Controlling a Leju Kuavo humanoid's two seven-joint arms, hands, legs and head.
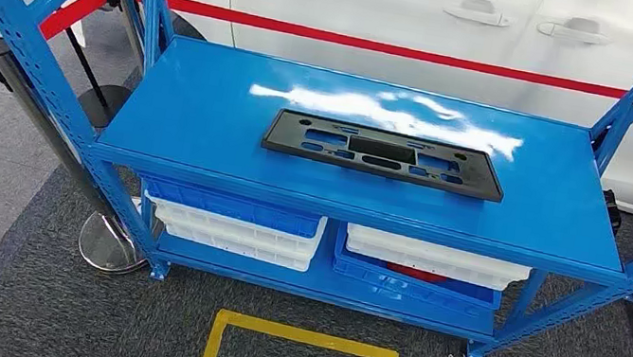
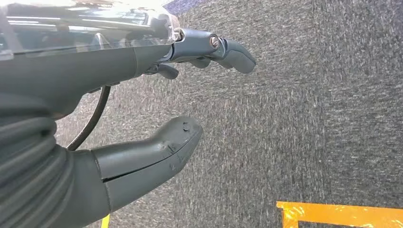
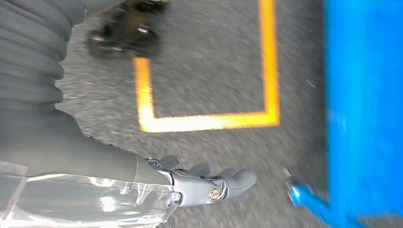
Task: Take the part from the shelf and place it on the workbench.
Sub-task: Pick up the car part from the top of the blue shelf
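- One black part (image 1: 384, 153) lay flat on the top board of the blue shelf (image 1: 206, 123), roughly in the board's middle, its long side running along the shelf's front edge; I could make out several cut-out openings in it.
- Nothing touched the part (a bright glare sat on the board just behind it).
- Under the top board, on the shelf's lower level, I saw stacked bins: a blue bin (image 1: 236, 207) over white trays (image 1: 232, 234) on one side, and a white tray (image 1: 434, 257) over a blue bin (image 1: 410, 289) on the other, with something red barely visible between those two.
- On the grey carpet in front of the shelf, a yellow floor marking (image 1: 304, 337) outlined a square.
- Behind the shelf stood a white car (image 1: 397, 9) with a red barrier belt stretched in front of it, and beside the shelf's end a black post on a shiny round base (image 1: 110, 247).
- My left hand (image 2: 180, 109) hung over the carpet away from the shelf, holding nothing, thumb and fingers (image 2: 233, 52) apart.
- My right hand (image 3: 204, 183) hung near the shelf's foot, above the carpet by the yellow marking; it held nothing, fingers (image 3: 237, 179) stretched out, and the picture was blurred.
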